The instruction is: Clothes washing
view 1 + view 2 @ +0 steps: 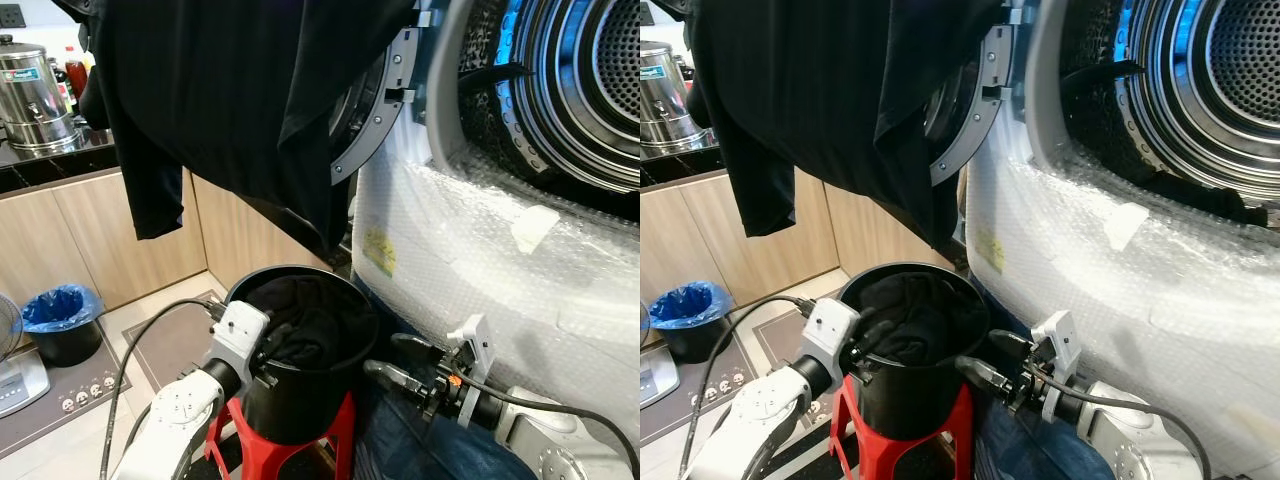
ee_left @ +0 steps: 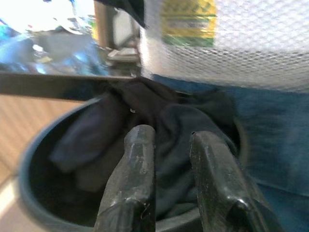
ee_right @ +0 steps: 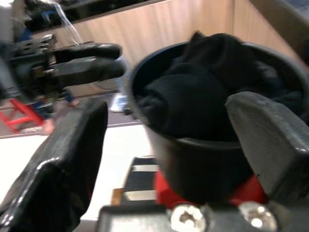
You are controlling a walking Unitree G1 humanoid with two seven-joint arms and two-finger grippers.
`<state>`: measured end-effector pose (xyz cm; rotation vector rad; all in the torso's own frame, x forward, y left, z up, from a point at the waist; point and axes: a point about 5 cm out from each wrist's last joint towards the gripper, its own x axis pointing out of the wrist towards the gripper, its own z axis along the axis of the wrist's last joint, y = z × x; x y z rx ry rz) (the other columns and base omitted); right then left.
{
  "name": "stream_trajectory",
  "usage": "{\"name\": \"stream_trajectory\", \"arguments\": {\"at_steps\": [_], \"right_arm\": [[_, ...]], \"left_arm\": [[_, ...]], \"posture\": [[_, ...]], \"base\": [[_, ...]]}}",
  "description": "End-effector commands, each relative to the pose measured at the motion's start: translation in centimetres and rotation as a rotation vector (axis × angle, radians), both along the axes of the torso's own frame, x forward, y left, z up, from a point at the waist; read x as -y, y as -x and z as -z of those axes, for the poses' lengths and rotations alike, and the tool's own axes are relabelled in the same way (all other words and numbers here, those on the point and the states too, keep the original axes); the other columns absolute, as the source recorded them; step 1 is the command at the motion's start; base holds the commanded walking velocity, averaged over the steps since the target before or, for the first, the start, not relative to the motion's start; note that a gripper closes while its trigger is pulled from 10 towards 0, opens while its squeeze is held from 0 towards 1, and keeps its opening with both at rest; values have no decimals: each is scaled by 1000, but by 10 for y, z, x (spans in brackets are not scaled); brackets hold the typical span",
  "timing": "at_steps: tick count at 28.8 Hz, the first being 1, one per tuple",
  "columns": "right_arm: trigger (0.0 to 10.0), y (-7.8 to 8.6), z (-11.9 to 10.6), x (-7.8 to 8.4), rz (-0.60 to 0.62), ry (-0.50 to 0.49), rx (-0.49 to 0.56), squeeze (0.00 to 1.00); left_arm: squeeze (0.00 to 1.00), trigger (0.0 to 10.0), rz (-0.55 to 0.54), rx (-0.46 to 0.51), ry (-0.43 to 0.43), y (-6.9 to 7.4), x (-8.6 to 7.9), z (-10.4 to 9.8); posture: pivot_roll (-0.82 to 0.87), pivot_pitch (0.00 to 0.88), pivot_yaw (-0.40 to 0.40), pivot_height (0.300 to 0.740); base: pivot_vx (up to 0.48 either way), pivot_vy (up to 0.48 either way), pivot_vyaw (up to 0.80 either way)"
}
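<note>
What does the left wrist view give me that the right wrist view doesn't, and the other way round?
Left wrist view: the bubble-wrapped washing machine with its yellow label, and blue denim beside the bucket.

Right wrist view: the red stool under the bucket, and the left pincer beside the bucket's rim, fingers nearly together.

Both: the black bucket holding dark clothes, each framed by that pincer's own fingers, the right pair spread wide.

A steel urn (image 1: pixel 37 95) stands on the counter (image 1: pixel 50 170); a blue-lined bin (image 1: pixel 62 322) sits below.
</note>
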<state>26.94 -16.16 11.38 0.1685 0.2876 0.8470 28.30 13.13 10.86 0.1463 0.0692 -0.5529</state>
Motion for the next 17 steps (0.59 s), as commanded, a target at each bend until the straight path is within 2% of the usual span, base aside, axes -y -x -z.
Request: {"name": "stream_trajectory", "arguments": {"at_steps": [1, 3, 5, 10, 11, 12, 13, 14, 15, 17], "right_arm": [[10000, -6, 2, 1, 64, 9, 17, 1000], [10000, -5, 0, 0, 77, -9, 32, 1000], [10000, -4, -2, 1, 116, -26, 50, 1000], [10000, 2, -3, -1, 162, -52, 81, 1000], [10000, 2, -3, -1, 167, -58, 84, 647], [10000, 3, -4, -3, 164, -68, 85, 0], [10000, 4, -5, -5, 165, -76, 87, 0], [10000, 5, -6, -7, 158, -84, 88, 0], [10000, 7, -7, -9, 146, -89, 90, 0], [10000, 8, -7, -10, 141, -83, 95, 0]], "left_arm": [[1000, 10000, -1, -12, 3, -5, -3, 7], [1000, 10000, -10, -5, -37, -8, -5, 13], [1000, 10000, -48, -12, 9, -14, -7, 14], [1000, 10000, -80, -56, 12, -25, -15, 27], [1000, 10000, -92, -53, -3, -28, -17, 27], [1000, 10000, -96, -48, -24, -31, -18, 28], [1000, 10000, -79, -44, -28, -36, -18, 27], [90, 10000, -63, -42, -21, -37, -16, 25], [0, 10000, -39, -35, -22, -40, -13, 24], [0, 10000, 19, -28, -28, -40, -8, 23]], "posture": [[26, 0, -61, 740], [-3, 0, -47, 740], [-29, 0, -33, 740], [-61, 0, -24, 740], [-64, 0, -23, 740], [-67, 0, -23, 740], [-74, 0, -23, 740], [-79, 0, -23, 740], [-85, 0, -25, 740], [-86, 0, -25, 740]], "base": [[0, 0, 0], [0, 0, 0], [0, 0, 0], [0, 0, 0], [0, 0, 0], [0, 0, 0], [0, 0, 0], [0, 0, 0], [0, 0, 0], [0, 0, 0]]}}
